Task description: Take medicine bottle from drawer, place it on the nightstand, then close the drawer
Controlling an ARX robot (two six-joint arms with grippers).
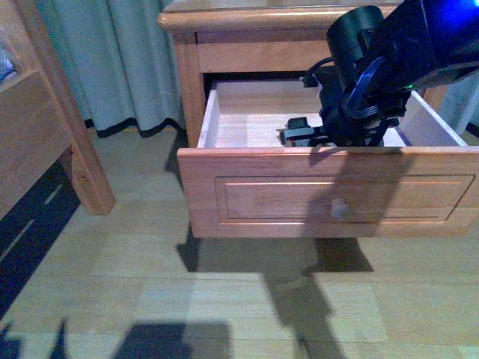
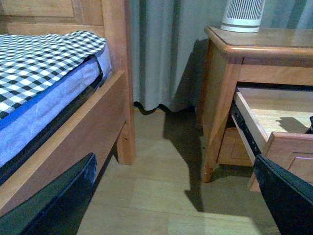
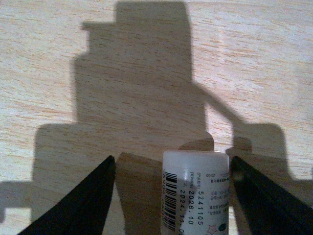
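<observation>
The medicine bottle [image 3: 195,196] sits in the drawer [image 1: 329,194] of the nightstand [image 1: 187,82], right of the bed frame [image 1: 45,127]

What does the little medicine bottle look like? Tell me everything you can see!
The medicine bottle is small, round and white, and looks like plastic. Its label has a black barcode and printed numbers running sideways. Only one end shows; the picture's edge cuts off the rest. It sits between the open fingers of the right gripper, nearer one finger than the other, and does not look pinched. The pale wood of the drawer lies behind it.
</observation>
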